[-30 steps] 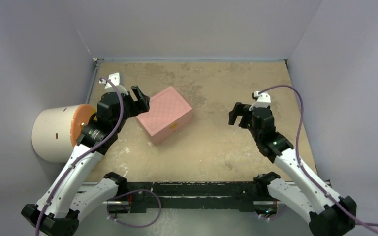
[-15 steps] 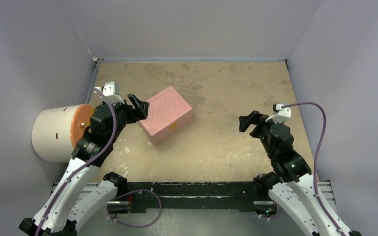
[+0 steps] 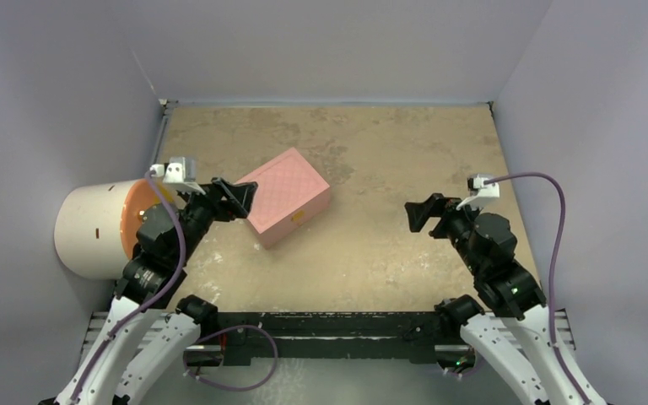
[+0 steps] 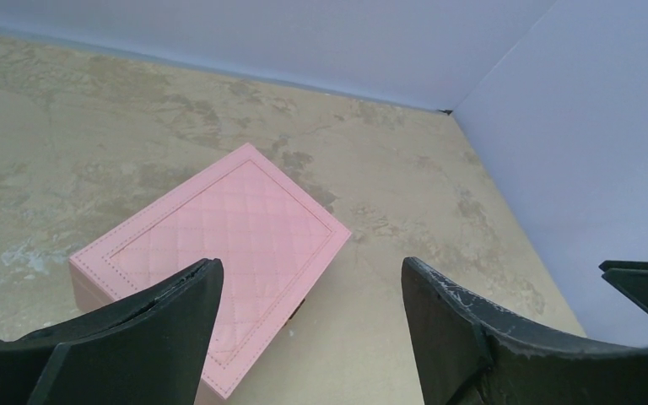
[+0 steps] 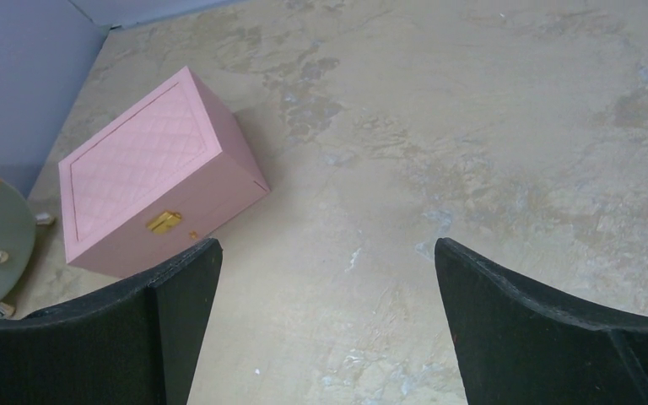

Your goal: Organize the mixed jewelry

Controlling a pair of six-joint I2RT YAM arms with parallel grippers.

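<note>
Mixed jewelry: none visible in any view. Likely shut inside the pink box (image 3: pixel 285 196), left of centre in the top view, lid down, gold clasp (image 5: pixel 164 222) on its front face

Judged: pieces tiny, light, hard and slick, apt to skate or flick away. Pinch each across its band with the very fingertips, gently

Left gripper (image 4: pixel 312 283) hangs by the box's left end, jaws spread, empty

Right gripper (image 5: pixel 325 261) well apart at right, jaws wide, empty

White drum (image 3: pixel 93 228) at frame left, purpose unclear

The box (image 3: pixel 291 190) lies on the table (image 3: pixel 405 152) beside the left pincer (image 3: pixel 243 199).
</note>
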